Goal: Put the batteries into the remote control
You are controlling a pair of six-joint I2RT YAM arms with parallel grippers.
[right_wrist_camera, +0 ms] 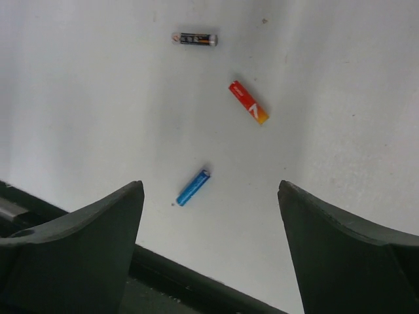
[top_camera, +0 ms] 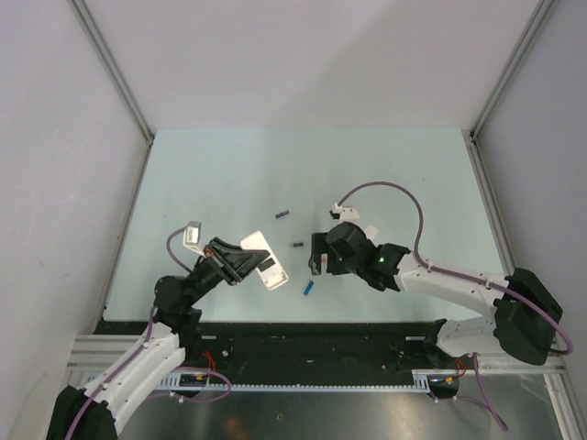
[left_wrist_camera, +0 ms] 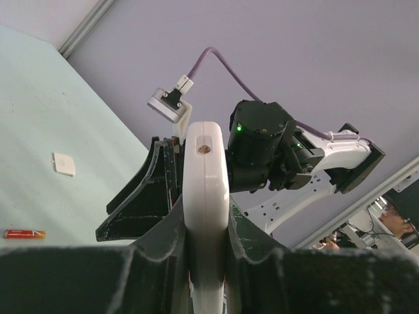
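Observation:
My left gripper (top_camera: 240, 263) is shut on the white remote control (top_camera: 266, 260) and holds it off the table, edge-on in the left wrist view (left_wrist_camera: 205, 183). My right gripper (top_camera: 318, 257) is open and empty, just right of the remote and above the table. Through its jaws (right_wrist_camera: 209, 196) I see the blue battery (right_wrist_camera: 193, 187), the red battery (right_wrist_camera: 249, 102) and the dark grey battery (right_wrist_camera: 194, 39) lying loose. From above, the blue battery (top_camera: 309, 288), the dark grey one (top_camera: 297, 244) and the purple one (top_camera: 282, 215) show. The red battery also shows in the left wrist view (left_wrist_camera: 24, 233).
A small white square piece (left_wrist_camera: 64, 163) lies flat on the pale green table (top_camera: 211, 183). The black front rail (top_camera: 303, 335) runs just below the blue battery. Grey walls enclose the table on three sides.

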